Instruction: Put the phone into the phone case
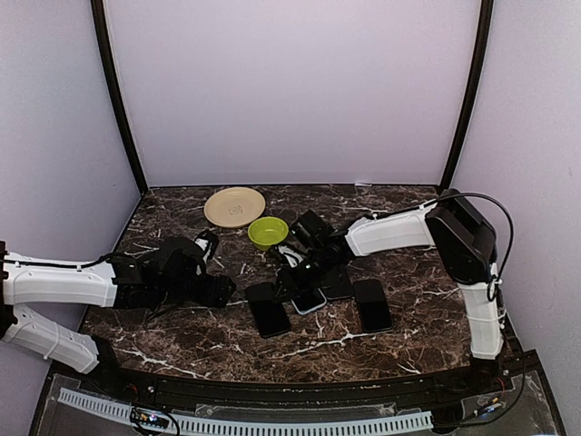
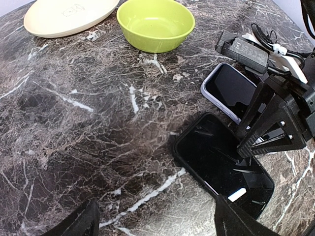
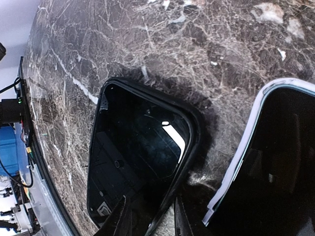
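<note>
Currently straddling edge of the phone (image 3: 138,162) with right gripper (image 3: 151,221), jaws apart, probably lining up a pinch. Lies flat on desk (image 3: 147,39), just beside phone case (image 3: 231,172). Holding left gripper (image 2: 157,226) spread wide, empty, aside.

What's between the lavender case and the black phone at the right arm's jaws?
Just a narrow strip of bare marble table, seen from the right wrist view; one right gripper jaw sits in it.
</note>
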You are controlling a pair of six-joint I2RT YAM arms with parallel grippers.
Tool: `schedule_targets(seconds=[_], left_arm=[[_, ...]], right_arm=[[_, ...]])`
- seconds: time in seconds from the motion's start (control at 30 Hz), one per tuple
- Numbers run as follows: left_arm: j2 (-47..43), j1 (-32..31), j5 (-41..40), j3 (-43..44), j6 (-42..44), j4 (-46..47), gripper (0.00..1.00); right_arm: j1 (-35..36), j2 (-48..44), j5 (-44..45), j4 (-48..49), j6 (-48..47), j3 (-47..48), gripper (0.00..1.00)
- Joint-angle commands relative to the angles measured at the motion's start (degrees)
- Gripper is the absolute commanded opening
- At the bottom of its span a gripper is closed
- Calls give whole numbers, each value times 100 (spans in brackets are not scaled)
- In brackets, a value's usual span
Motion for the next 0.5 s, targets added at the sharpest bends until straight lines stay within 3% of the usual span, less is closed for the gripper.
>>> schedule_targets(seconds=[0.0, 0.13, 0.23, 0.33, 0.47], left_arm=[[-75, 32, -87, 100, -34, -167, 83], [-108, 43, -132, 80, 1, -188, 83], [-117, 138, -101, 74, 103, -166, 85], [-83, 292, -87, 157, 270, -143, 87], [2, 1005, 24, 297, 561, -59, 90]], right_arm=[[-5, -134, 498, -29, 38, 54, 32], [-1, -653, 597, 84, 66, -116, 32], [-14, -1270, 700, 86, -121, -102, 39], [-120, -1788, 1175, -81, -482, -43, 63], [-757, -2390, 2105, -343, -695, -271, 95]])
